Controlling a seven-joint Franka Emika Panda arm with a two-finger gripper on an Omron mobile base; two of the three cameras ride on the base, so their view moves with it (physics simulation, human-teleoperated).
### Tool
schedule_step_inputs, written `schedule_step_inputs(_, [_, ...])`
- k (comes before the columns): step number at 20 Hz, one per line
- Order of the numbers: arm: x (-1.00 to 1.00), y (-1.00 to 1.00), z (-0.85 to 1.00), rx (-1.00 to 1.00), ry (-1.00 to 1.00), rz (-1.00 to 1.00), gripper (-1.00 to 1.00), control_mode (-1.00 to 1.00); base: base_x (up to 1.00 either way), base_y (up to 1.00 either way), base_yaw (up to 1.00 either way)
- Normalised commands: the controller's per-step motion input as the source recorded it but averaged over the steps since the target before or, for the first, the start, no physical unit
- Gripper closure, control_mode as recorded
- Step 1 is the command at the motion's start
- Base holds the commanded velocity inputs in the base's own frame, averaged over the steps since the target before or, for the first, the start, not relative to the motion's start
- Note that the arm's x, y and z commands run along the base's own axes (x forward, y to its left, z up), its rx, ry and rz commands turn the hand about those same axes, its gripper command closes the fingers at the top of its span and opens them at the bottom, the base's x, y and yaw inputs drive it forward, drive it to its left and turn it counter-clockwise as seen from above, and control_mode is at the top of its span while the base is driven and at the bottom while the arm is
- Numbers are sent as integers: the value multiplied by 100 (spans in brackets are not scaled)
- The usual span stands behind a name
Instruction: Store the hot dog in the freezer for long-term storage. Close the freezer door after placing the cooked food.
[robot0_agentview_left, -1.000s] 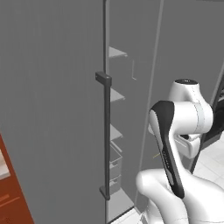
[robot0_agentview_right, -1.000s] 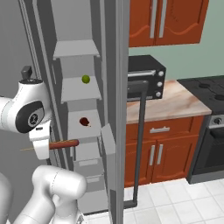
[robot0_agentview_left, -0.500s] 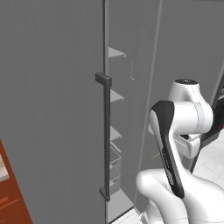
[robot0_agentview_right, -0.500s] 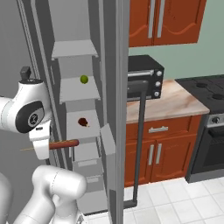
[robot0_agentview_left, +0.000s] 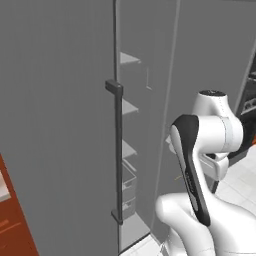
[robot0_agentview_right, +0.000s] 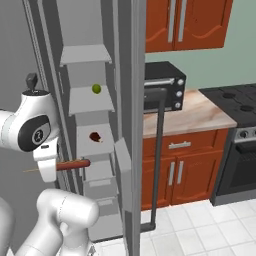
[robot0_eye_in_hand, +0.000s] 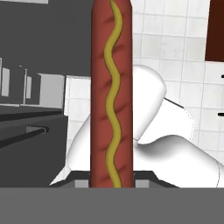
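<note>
1. Closed on the hot dog (robot0_eye_in_hand: 111, 94), the jaws of the gripper (robot0_eye_in_hand: 112, 183) grip its lower end in the hand view; sausage runs straight up the middle there, with a wavy yellow mustard line along it
2. In the right base view, hot dog (robot0_agentview_right: 74, 164) held level in front of the open freezer (robot0_agentview_right: 85, 125), near the front edge of the shelf that carries the dark red lumpy food (robot0_agentview_right: 95, 137), reddish end toward the shelves, thin pale stick pointing away to the left
3. Not yet resting on any shelf; held in the air just beside the clear drawers below that shelf
4. Round green fruit (robot0_agentview_right: 96, 89) sitting on the shelf above, near its back
5. Freezer door (robot0_agentview_left: 60, 125) standing open, seen flat in the left base view with its long dark vertical bar handle (robot0_agentview_left: 117, 155) along its right edge; white shelves visible through the gap beyond it
6. Black toaster oven (robot0_agentview_right: 162, 92) on the counter (robot0_agentview_right: 200, 112) to the right of the fridge, red-brown cabinets above and below, dark stove (robot0_agentview_right: 235, 145) at the far right
</note>
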Motion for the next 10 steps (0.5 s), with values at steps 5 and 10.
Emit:
schedule_step_inputs(5, [0, 0, 0, 0, 0, 0, 100, 100, -20, 27, 0])
schedule_step_inputs(10, [0, 0, 0, 0, 0, 0, 100, 100, 12, 57, 2])
